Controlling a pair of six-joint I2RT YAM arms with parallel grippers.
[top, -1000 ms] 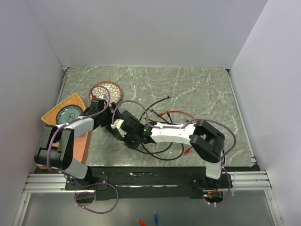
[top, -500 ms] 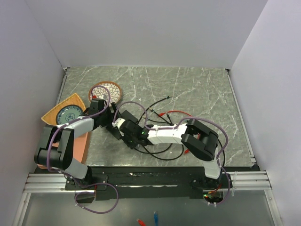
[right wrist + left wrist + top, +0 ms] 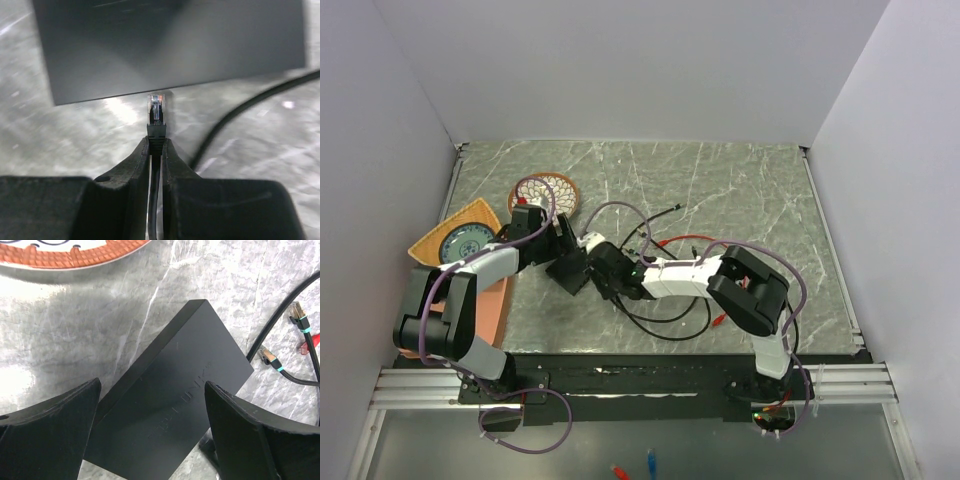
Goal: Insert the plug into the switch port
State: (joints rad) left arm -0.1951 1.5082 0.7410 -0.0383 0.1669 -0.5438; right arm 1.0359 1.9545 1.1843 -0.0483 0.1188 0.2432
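There were one flat matte-black switch box [image 3: 175, 405], one round orange-rimmed dish [image 3: 545, 190], one orange wedge-shaped dish [image 3: 470, 208], two teal-banded plugs [image 3: 268, 356], two red plugs [image 3: 303, 347] and one clear black-booted plug [image 3: 156, 107].

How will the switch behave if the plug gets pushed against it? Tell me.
The switch lies flat, so it probably will not tip. On the smooth stone table it may slide, since the left gripper stands open over it, not clamping. It looks rigid, unlikely to flex.

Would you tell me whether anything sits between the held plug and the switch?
Nothing visible does: the plug, pinched in the right gripper, points straight at the switch; a black cable lies off to the side.
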